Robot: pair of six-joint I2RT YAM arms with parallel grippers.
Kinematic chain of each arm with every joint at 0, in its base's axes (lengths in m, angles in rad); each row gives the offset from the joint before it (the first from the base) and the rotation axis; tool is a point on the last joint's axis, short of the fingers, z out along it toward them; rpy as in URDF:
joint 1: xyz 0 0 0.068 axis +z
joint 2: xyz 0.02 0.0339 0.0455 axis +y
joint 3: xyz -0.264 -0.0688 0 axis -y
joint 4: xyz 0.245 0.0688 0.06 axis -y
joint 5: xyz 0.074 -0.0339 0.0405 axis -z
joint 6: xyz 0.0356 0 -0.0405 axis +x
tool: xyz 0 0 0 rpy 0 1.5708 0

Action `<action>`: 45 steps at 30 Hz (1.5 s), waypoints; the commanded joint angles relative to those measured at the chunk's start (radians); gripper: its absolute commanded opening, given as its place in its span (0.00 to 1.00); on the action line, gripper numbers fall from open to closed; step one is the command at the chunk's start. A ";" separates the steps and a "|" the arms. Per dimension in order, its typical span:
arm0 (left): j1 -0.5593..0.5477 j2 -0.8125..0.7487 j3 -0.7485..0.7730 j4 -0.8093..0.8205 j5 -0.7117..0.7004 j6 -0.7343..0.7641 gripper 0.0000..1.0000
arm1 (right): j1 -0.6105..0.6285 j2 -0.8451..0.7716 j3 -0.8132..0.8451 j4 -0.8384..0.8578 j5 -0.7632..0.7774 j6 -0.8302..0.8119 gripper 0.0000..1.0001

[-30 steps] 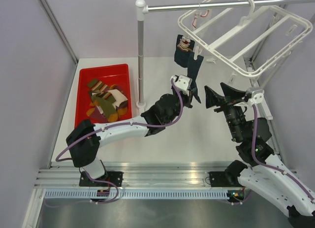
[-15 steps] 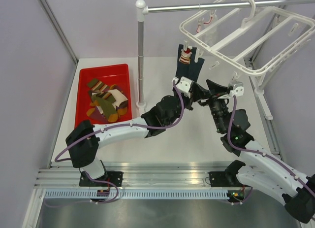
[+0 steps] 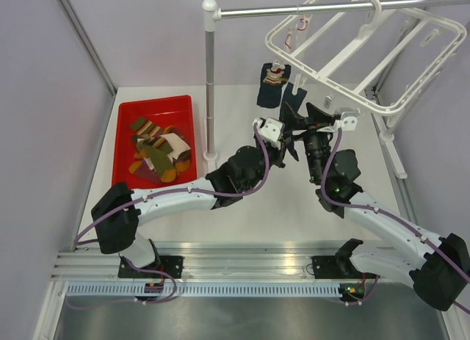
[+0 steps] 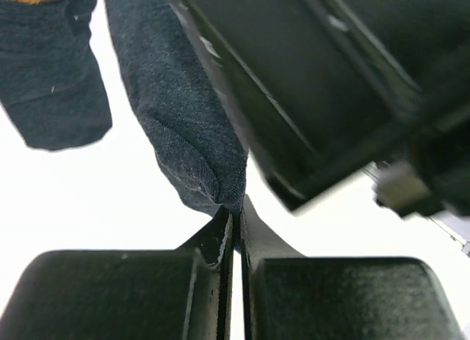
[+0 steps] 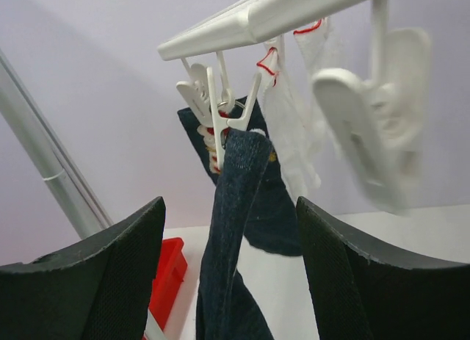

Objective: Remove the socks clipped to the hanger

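Observation:
The white hanger (image 3: 352, 53) hangs from the metal pole at the top right. Two dark navy socks are clipped to its near bar: one with a red-striped cuff (image 3: 270, 89) and a second one (image 3: 294, 99). My left gripper (image 3: 288, 136) is shut on the lower tip of the second navy sock (image 4: 183, 127), pinched between the jaws (image 4: 235, 211). My right gripper (image 3: 305, 117) is open, its fingers on either side of the same sock (image 5: 235, 230) just below the white clip (image 5: 220, 116). A white sock (image 5: 294, 127) hangs behind it.
A red tray (image 3: 125, 109) at the left holds several removed socks (image 3: 158, 150). The upright metal pole stand (image 3: 210, 83) rises between the tray and the arms. Spare clips (image 5: 367, 127) dangle from the hanger bar (image 5: 294, 13).
My right arm has swung up and left, bringing its open fingers around the navy sock. The hanger has barely moved. My left gripper has kept its hold on the sock.

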 commanded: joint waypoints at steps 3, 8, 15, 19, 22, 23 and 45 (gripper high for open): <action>-0.008 -0.051 -0.011 0.001 0.016 0.041 0.02 | 0.002 0.045 0.065 0.099 0.059 -0.001 0.77; -0.010 -0.054 -0.014 -0.005 0.016 0.038 0.02 | -0.002 0.075 0.108 0.087 0.071 0.001 0.80; -0.014 -0.053 -0.019 -0.004 0.020 0.032 0.02 | -0.071 0.089 0.185 -0.002 0.005 0.088 0.81; -0.016 -0.053 -0.014 -0.004 0.025 0.030 0.02 | -0.119 0.094 0.217 -0.062 -0.049 0.142 0.80; -0.016 -0.051 -0.013 -0.004 0.027 0.029 0.02 | -0.137 0.097 0.226 -0.074 -0.076 0.157 0.78; -0.016 -0.051 -0.013 -0.004 0.025 0.029 0.02 | -0.140 0.097 0.228 -0.077 -0.079 0.157 0.77; -0.019 -0.054 -0.016 -0.008 0.024 0.032 0.02 | -0.145 0.106 0.265 -0.124 -0.079 0.130 0.49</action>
